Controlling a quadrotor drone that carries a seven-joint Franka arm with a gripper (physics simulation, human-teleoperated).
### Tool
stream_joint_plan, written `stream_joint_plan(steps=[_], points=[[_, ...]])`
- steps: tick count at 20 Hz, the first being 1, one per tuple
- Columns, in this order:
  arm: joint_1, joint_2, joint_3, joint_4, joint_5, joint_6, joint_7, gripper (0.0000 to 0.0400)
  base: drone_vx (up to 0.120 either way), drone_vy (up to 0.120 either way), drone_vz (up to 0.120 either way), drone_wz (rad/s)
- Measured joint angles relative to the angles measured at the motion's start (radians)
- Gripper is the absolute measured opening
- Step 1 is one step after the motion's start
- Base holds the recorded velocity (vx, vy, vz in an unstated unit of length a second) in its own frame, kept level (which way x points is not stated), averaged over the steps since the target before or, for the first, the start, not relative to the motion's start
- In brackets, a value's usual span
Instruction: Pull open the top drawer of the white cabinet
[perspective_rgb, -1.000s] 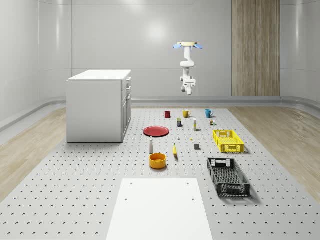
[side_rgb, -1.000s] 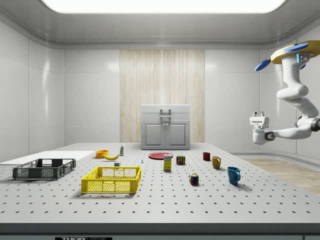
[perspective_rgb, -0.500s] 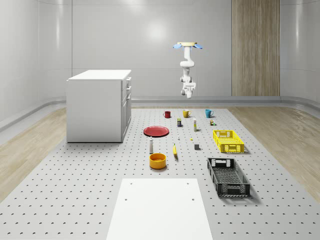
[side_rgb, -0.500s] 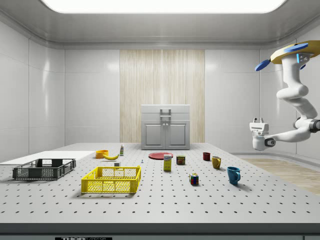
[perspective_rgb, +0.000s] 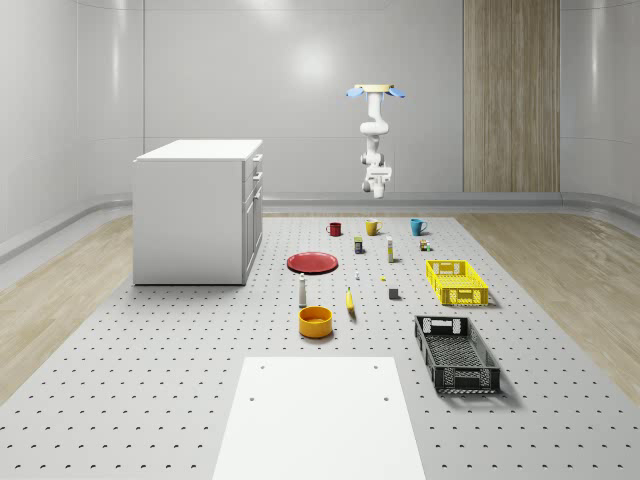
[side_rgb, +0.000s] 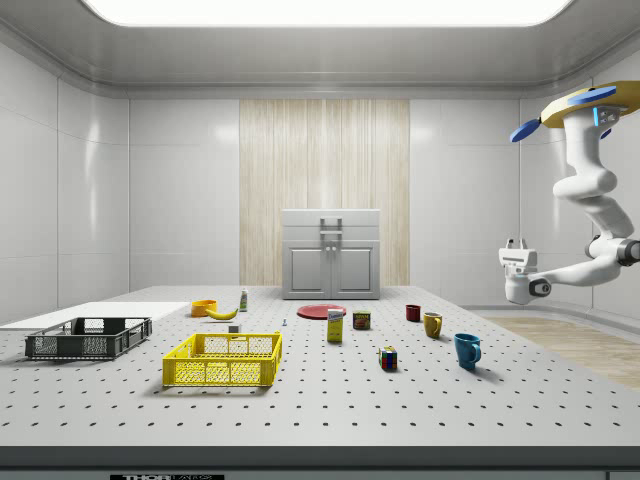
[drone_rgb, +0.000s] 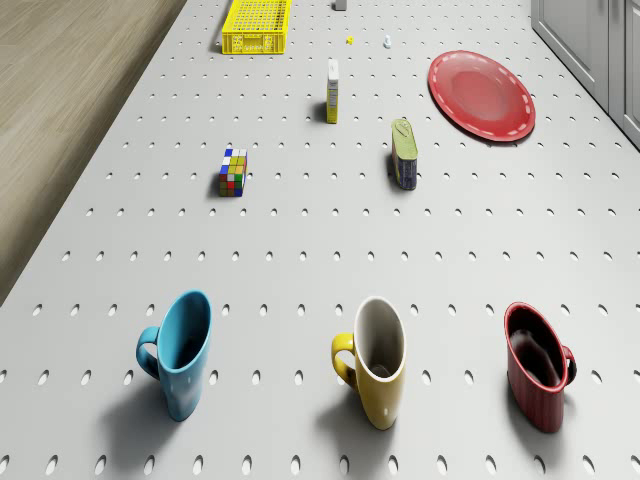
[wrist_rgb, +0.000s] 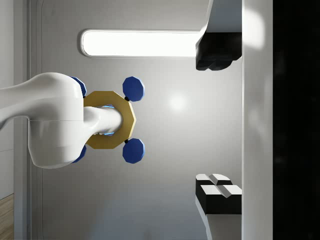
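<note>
White cabinet (perspective_rgb: 198, 211): boxy, matte, flat top, on the perforated grey table (perspective_rgb: 150, 370) at the whole-scene view's left, far half. Its front, seen in the side view, has a top drawer (side_rgb: 331, 221) with a horizontal bar handle above two panelled doors; the drawer sits flush, shut.

Drone (perspective_rgb: 376, 91) hovers high over the table's far edge, above the row of mugs, well apart from the cabinet. Yellow octagonal body, blue rotors. Glossy white arm hangs down, then bends up.

Gripper (wrist_rgb: 219, 122) points upward toward the drone and ceiling light; fingers (wrist_rgb: 216, 192) spread wide, nothing between them.

Below the drone: glossy blue mug (drone_rgb: 180, 352), yellow mug (drone_rgb: 374, 361), dark red mug (drone_rgb: 538, 365), red plate (drone_rgb: 481, 95).
</note>
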Motion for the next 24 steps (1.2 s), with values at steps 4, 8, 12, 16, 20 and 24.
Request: stream_joint_plan(steps=[4, 8, 12, 16, 20, 24], points=[[-0.001, -0.001, 0.000, 0.001, 0.000, 0.001, 0.000, 0.0305, 0.010, -0.040, 0.000, 0.000], [-0.001, -0.002, 0.001, 0.000, 0.000, 0.004, 0.000, 0.0305, 0.120, -0.120, 0.010, 0.000], [-0.001, -0.004, 0.001, -0.002, -0.001, 0.006, 0.000, 0.0305, 0.120, -0.120, 0.120, 0.000], [-0.002, -0.006, 0.002, -0.003, -0.002, 0.009, 0.000, 0.0305, 0.120, -0.120, 0.120, 0.000], [-0.003, -0.008, 0.004, -0.005, -0.004, 0.012, 0.000, 0.0305, 0.120, -0.120, 0.120, 0.000], [-0.004, -0.011, 0.008, -0.008, -0.009, 0.015, 0.000, 0.0305, 0.120, -0.120, 0.120, 0.000]])
